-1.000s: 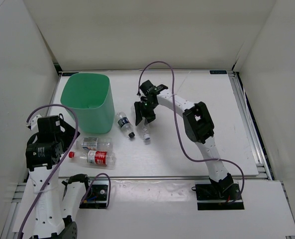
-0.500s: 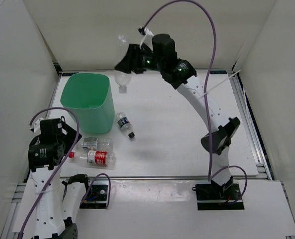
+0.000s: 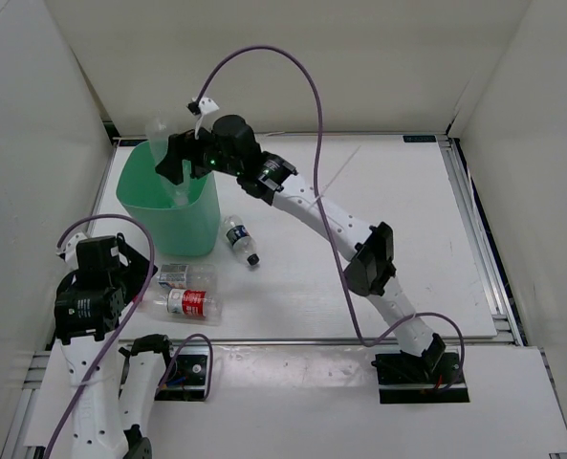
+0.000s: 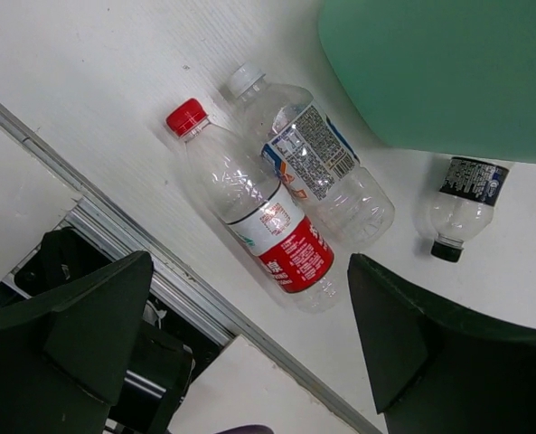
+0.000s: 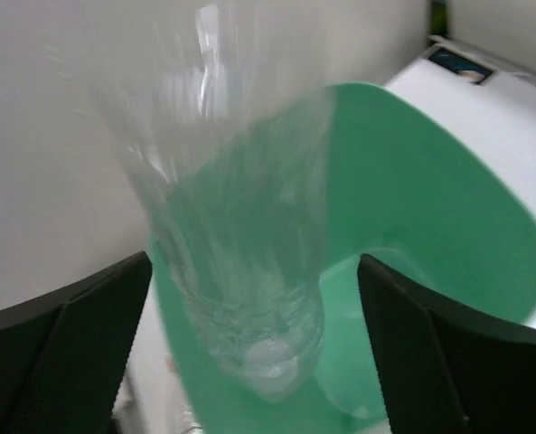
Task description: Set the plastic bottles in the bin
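Spread wide, the left tool [image 4: 248, 267] hangs over the near-left part of the flat white surface [image 3: 359, 249], its 2 dark fingers well apart and holding nothing. Directly beneath it in the left wrist view lies the clear plastic bottle with a red label and red cap [image 4: 258, 217], on its side, cap pointing toward the left edge of the surface. Against its far side lies the clear plastic bottle with a pale printed label and white cap [image 4: 313, 167], also on its side, the 2 bodies touching along part of their length. This pair sits just in front of the tall mint-green plastic bin [image 3: 183, 225], which stands upright at the far-left corner of the surface.

Over the bin's open mouth is the right tool [image 5: 254, 260], at the end of the right arm stretched across from the near-right. Between its fingers is the plain clear plastic bottle [image 5: 240, 181], neck down, its lower end inside the green rim and its outline blurred. The fingers stand wide, and a strip of green shows between the bottle and the right-hand finger; contact on the other side cannot be told.

Just right of the bin's near corner, the small clear plastic bottle with a dark label and dark cap [image 3: 240, 239] lies on its side, cap toward the near-right.
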Robot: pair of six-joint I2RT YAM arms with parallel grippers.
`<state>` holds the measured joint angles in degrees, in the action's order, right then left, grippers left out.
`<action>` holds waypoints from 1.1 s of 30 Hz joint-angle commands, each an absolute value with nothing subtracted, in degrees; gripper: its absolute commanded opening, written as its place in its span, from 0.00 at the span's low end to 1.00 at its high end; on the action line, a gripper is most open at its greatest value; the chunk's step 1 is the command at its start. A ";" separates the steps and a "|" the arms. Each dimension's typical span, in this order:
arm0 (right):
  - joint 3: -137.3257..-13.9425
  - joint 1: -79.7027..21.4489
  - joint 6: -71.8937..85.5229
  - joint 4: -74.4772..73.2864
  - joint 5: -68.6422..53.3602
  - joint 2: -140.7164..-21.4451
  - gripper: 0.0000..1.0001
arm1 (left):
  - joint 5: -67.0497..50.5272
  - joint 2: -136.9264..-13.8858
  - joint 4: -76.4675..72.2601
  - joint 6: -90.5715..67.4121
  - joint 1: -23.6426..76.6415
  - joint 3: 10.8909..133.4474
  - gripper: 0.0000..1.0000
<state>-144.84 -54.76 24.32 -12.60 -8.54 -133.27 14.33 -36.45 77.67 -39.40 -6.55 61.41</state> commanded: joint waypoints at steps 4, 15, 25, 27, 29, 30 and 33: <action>-133.55 -54.77 15.27 -14.06 11.04 -111.48 1.00 | 17.31 -37.62 78.49 -39.72 -6.33 64.95 1.00; -90.37 -42.63 24.43 -20.74 -8.24 -97.62 1.00 | 16.26 -31.20 75.23 -44.56 -6.33 59.60 1.00; -96.14 -43.06 21.37 -26.28 -26.36 -114.51 0.95 | 16.35 -33.83 79.45 -45.35 -6.33 59.59 1.00; -99.91 -43.07 21.36 -26.89 -26.89 -118.46 0.98 | 16.35 -33.84 79.98 -44.13 -6.33 59.59 1.00; -102.91 -43.59 21.36 -28.38 -26.89 -122.49 0.98 | 16.35 -33.31 80.60 -44.12 -6.33 58.97 1.00; -104.57 -43.59 21.36 -28.39 -28.29 -123.39 0.99 | 16.35 -32.70 80.60 -44.12 -6.33 58.45 1.00; -107.21 -44.12 22.06 -28.39 -28.30 -126.03 0.99 | 15.83 -31.47 81.12 -43.59 -6.33 58.45 1.00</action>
<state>-103.28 -43.38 22.87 -28.84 -25.30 -124.29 16.12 -32.80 77.03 -44.66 -6.55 58.54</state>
